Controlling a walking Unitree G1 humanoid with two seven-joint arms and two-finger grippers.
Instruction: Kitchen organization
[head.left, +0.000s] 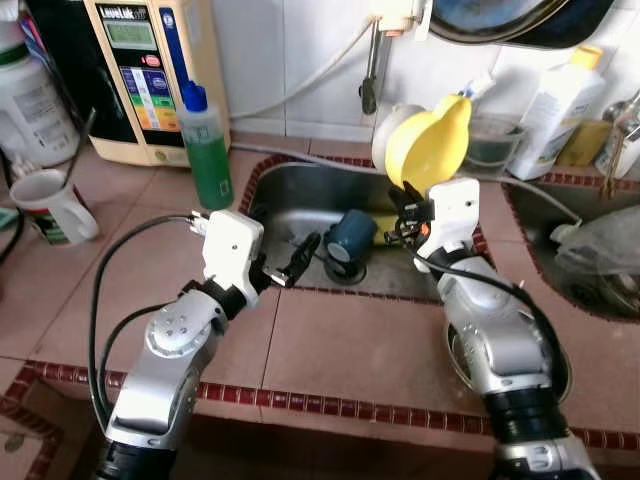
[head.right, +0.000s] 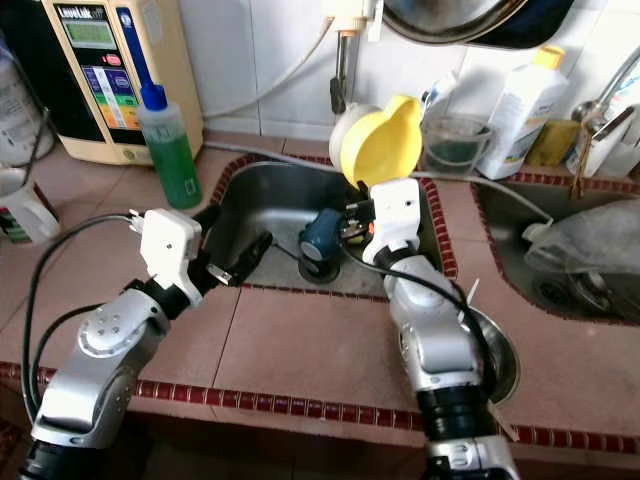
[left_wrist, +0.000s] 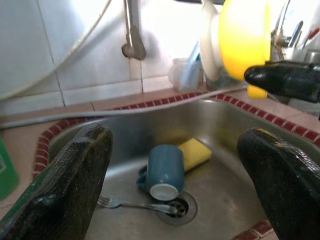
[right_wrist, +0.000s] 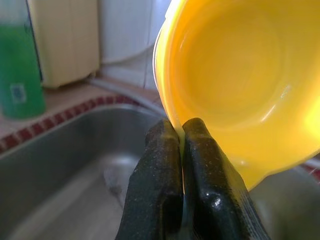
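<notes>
Yellow bowl up over the sink, blue mug lying down in it

Right gripper (head.left: 408, 203), centre of the frame, has its fingers pinched on the rim of the yellow bowl (head.left: 428, 143), with a white bowl tucked behind. Left gripper (head.left: 295, 262) hangs spread wide at the sink's (head.left: 290, 195) near edge. The blue mug (left_wrist: 163, 171) lies beside a yellow sponge (left_wrist: 196, 152), with a fork (left_wrist: 134, 204) by the drain.

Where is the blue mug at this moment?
The blue mug lies on its side in the steel sink, at the drain, with a yellow sponge beside it and a fork in front of it.
</notes>
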